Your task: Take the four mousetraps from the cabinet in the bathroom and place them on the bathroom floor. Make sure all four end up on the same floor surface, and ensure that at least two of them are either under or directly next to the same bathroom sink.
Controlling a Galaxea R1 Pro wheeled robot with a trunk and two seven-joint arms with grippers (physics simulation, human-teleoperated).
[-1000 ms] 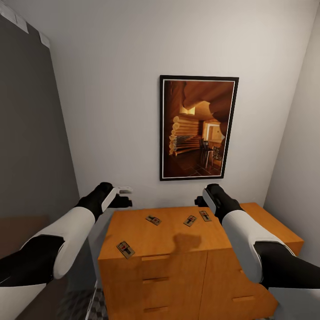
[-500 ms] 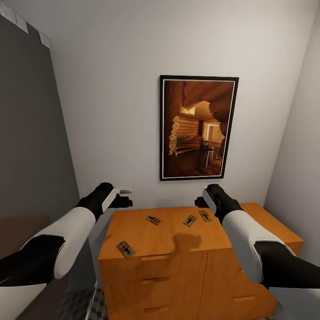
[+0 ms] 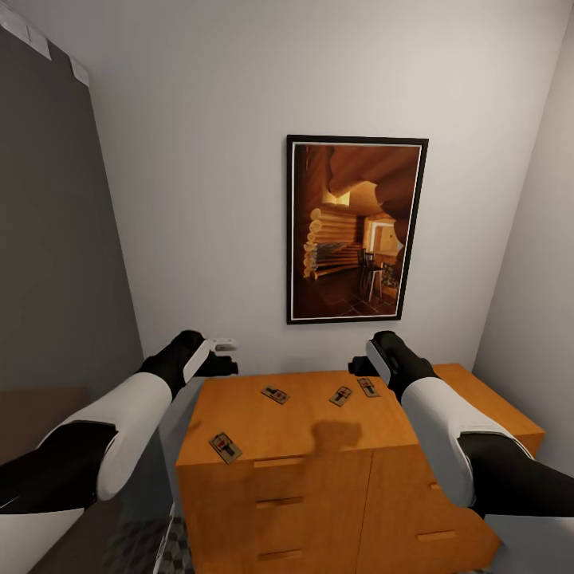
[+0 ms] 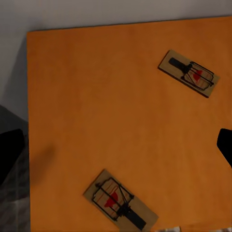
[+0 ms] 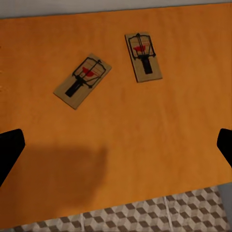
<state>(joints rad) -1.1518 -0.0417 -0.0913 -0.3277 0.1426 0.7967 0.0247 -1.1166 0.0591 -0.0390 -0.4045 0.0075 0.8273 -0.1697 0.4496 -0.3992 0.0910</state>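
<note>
Four mousetraps lie flat on the orange-brown cabinet (image 3: 295,430): one near the front left (image 3: 226,447), one mid-back (image 3: 275,395), and two close together at the back right (image 3: 340,396) (image 3: 367,387). My left gripper (image 3: 226,356) hovers open above the cabinet's back left corner. In the left wrist view it (image 4: 116,150) looks down on two traps (image 4: 188,73) (image 4: 121,202). Farther right above the cabinet my right gripper (image 3: 357,365) stands open. Its wrist view (image 5: 116,147) looks down on the other two traps (image 5: 82,80) (image 5: 143,56). Neither gripper holds anything.
A framed picture (image 3: 355,231) hangs on the white wall behind the cabinet. The cabinet continues to the right behind my right arm. A dark grey panel (image 3: 56,239) closes the left side. Cube-patterned bathroom floor (image 5: 145,217) shows past the cabinet's edge.
Both grippers have drifted by only a few pixels. The mousetraps have not moved.
</note>
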